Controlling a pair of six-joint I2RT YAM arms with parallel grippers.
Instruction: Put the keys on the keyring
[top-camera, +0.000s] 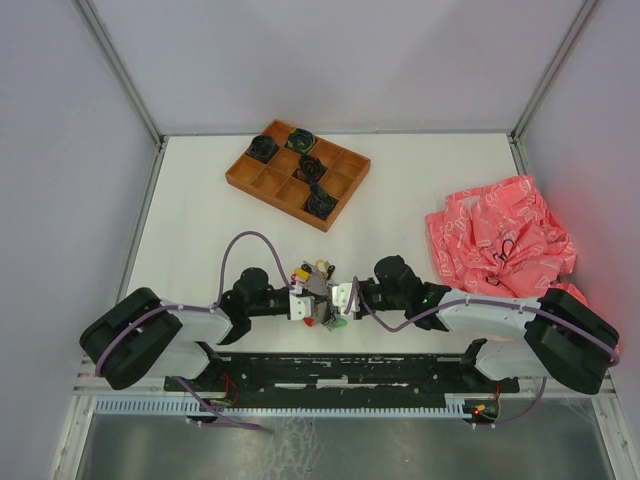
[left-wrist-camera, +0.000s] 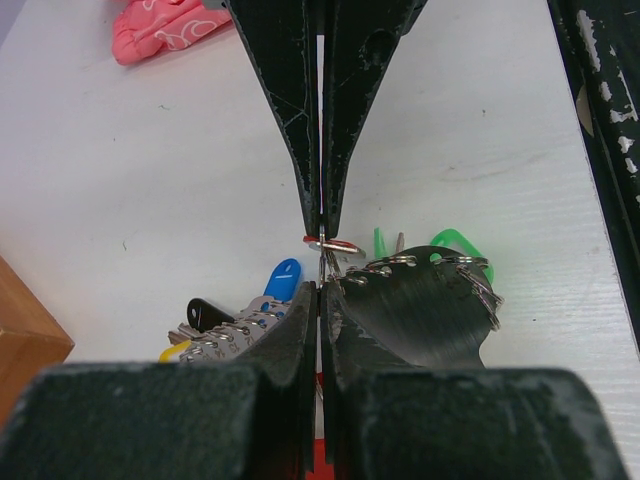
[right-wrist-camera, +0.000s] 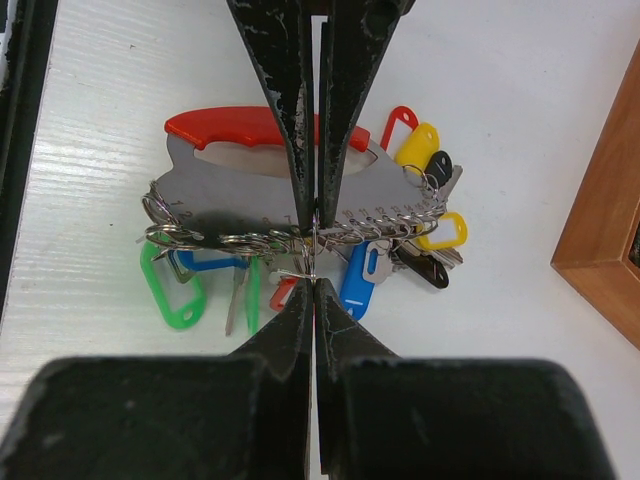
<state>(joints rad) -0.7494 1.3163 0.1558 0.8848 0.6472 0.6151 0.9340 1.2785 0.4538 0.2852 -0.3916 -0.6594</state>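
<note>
Keyring (right-wrist-camera: 225, 200) held up over table (right-wrist-camera: 520, 90), dead centre between both sets of fingertips, towards the near edge. Right gripper (right-wrist-camera: 313, 290) clenched, seemingly pinching small split ring (right-wrist-camera: 298, 271) of red-tag key just beside holed edge. Left gripper (right-wrist-camera: 315, 208) clenched too, tip to tip with right, over same edge; pinched item seemingly a split ring. Fanned off that edge, keys (right-wrist-camera: 357, 278) on own rings, tags green, blue, red, yellow, black; most already hung, by the look. Handling guess: plate thin, stiff, light, slick metal, likely to skate on tabletop; best held by red grip or pinned at plate edge. Split rings tiny, springy, prone to pop from narrow tips; tags light plastic, loose on rings. Writing: tiny engraved marks along holes, too small to read; tags blank as far as visible; no brand seen. Further out, wooden tray (top-camera: 297, 172) with dark bundles (top-camera: 320, 200), pink printed cloth (top-camera: 500, 235) at right, print not legible.
</note>
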